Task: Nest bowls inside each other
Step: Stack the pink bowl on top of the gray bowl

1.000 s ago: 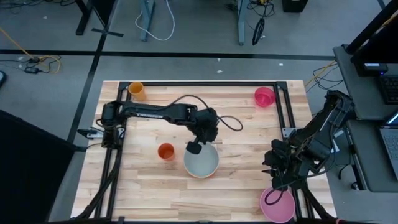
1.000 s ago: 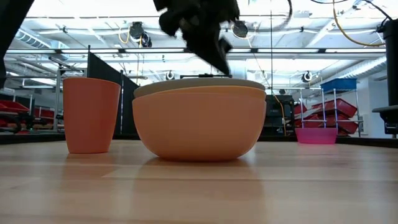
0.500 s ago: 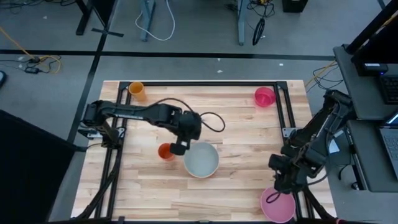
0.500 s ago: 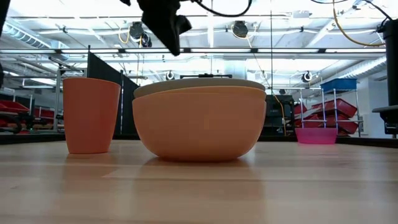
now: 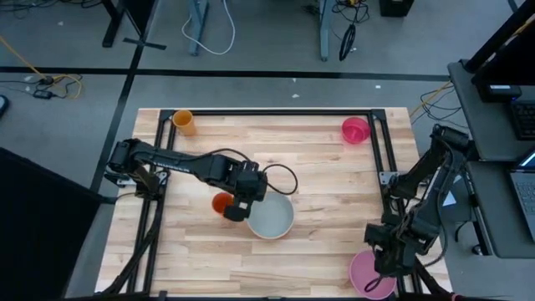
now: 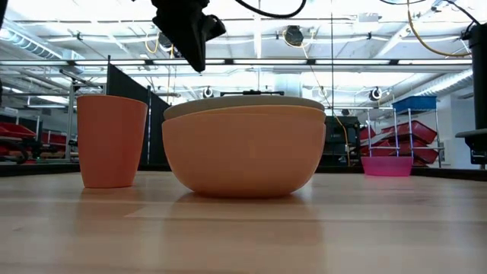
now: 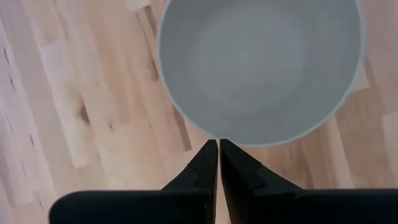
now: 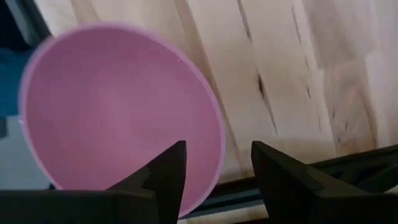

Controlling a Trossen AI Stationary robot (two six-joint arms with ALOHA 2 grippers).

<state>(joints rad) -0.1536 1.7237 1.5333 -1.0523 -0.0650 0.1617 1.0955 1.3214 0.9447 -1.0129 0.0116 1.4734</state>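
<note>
A pale grey-green bowl (image 5: 272,217) sits nested in an orange bowl (image 6: 243,152) at the table's middle, base on the wood. My left gripper (image 5: 236,209) hangs shut above the stack's left rim (image 7: 219,142), clear of it in the low view (image 6: 190,38). A pink bowl (image 5: 364,276) stands at the near right corner. My right gripper (image 5: 386,259) hovers open over it, pointing down. One finger (image 8: 165,180) is above the bowl's inside (image 8: 118,112) and the other (image 8: 280,180) is outside its rim.
An orange cup (image 5: 221,202) stands just left of the nested bowls, close under my left arm. A yellow-orange cup (image 5: 183,122) is at the far left corner and a small magenta vessel (image 5: 356,130) at the far right. Black frame rails (image 5: 387,159) run along the table's sides.
My left gripper has drawn away from over the nested bowls toward the table's left edge, rising a little, still shut. My right gripper has gone toward the near edge and down, over the pink bowl, turning as it went. The bowls have stayed put.
</note>
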